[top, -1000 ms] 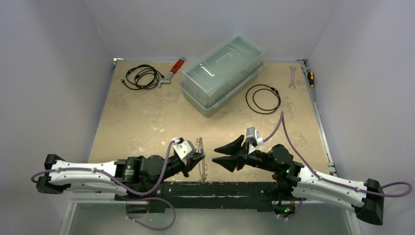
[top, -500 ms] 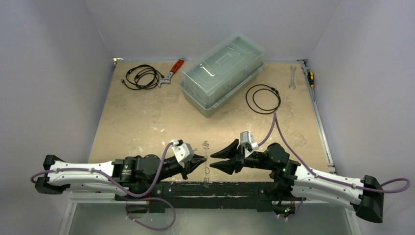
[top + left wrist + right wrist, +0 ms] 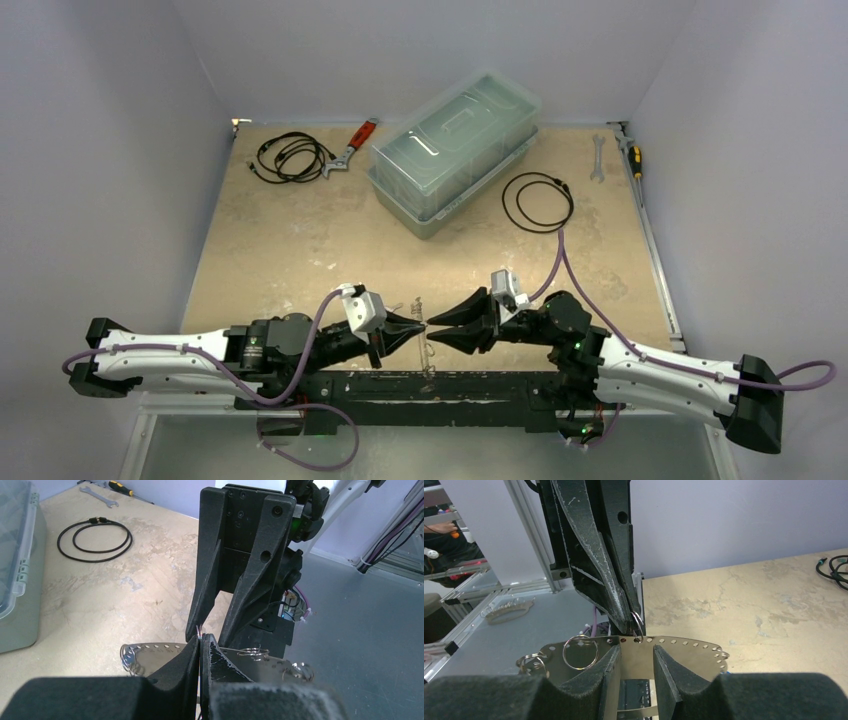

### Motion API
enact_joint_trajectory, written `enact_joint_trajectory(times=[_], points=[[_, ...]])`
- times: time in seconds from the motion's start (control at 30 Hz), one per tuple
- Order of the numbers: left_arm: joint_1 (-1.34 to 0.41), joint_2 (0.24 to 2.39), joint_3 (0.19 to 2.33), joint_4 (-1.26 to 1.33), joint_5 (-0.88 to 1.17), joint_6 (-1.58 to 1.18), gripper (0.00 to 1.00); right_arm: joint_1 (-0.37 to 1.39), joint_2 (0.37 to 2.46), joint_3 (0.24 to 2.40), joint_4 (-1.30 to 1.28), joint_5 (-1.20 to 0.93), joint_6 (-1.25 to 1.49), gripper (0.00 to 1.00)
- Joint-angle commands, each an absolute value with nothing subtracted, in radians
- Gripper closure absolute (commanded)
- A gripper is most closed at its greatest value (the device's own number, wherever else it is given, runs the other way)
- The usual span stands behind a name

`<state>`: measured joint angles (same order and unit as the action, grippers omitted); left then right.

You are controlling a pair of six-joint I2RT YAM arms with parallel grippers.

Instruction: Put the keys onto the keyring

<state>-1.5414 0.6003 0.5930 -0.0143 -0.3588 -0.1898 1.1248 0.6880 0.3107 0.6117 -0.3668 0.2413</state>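
Threading step: left claw [image 3: 201, 641] pinches a small ring [image 3: 637, 621] at the keyring [image 3: 684, 652]; right claw [image 3: 636, 656], apart, probably must steady it.

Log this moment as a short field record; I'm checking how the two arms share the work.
left gripper: shut on a small split ring
small split ring: appears hooked into a hole at the keyring's upper edge
keyring: curved perforated metal strip
right gripper: open, fingertips just short of the keyring
other rings: hanging near the keyring's end
far table: clear lidded box, black cable coil
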Motion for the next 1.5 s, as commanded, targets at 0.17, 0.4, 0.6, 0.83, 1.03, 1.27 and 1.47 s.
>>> enact_joint_trajectory(times=[0.17,0.4,0.6,0.83,1.03,1.27,1.47], points=[[-1.549,0.606,0.611,0.083,-0.322,-0.173,1.00,1.124,0.693,0.363,0.688,-0.429,0.225,0.70],[-1.549,0.608,0.609,0.090,-0.312,-0.172,1.00,1.124,0.707,0.364,0.716,-0.426,0.233,0.74],[-1.549,0.602,0.605,0.097,-0.306,-0.172,1.00,1.124,0.713,0.365,0.729,-0.431,0.236,0.78],[-1.548,0.601,0.598,0.103,-0.304,-0.170,1.00,1.124,0.719,0.364,0.749,-0.435,0.245,0.83],[-1.549,0.603,0.592,0.115,-0.301,-0.173,1.00,1.124,0.725,0.366,0.760,-0.437,0.250,0.88],[-1.549,0.603,0.589,0.121,-0.300,-0.175,1.00,1.124,0.729,0.368,0.772,-0.439,0.255,1.00],[-1.549,0.607,0.593,0.099,-0.316,-0.177,1.00,1.124,0.716,0.371,0.755,-0.414,0.247,1.00]])
